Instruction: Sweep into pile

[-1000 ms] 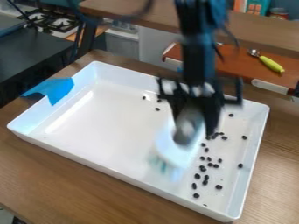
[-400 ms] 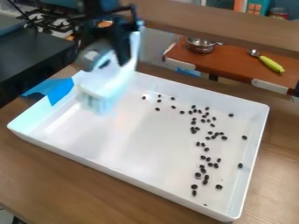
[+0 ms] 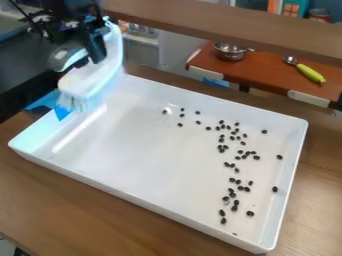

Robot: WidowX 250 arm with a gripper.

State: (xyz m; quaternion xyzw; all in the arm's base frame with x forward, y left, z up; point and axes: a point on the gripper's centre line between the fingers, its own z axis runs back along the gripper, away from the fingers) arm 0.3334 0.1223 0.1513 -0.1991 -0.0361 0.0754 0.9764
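My gripper [image 3: 81, 54] is at the upper left, above the tray's far left corner, shut on the handle of a white and light blue brush [image 3: 93, 80]. The brush hangs tilted, its bristles [image 3: 72, 102] pointing down over the tray's left wall. The white tray [image 3: 147, 150] lies on the wooden table. Many small black beans [image 3: 241, 188] are scattered in its right half, in a loose band from the far middle down to the near right. A few beans lie apart near the right wall.
Blue tape [image 3: 43, 102] is stuck partway along the tray's left wall. Behind the tray, a brown shelf [image 3: 267, 70] holds a metal pot [image 3: 230, 51] and a green-handled scoop [image 3: 310, 73]. A stove stands at the upper left.
The gripper and brush have moved from over the tray's right half to the upper left and risen. More beans show where the arm was covering them.
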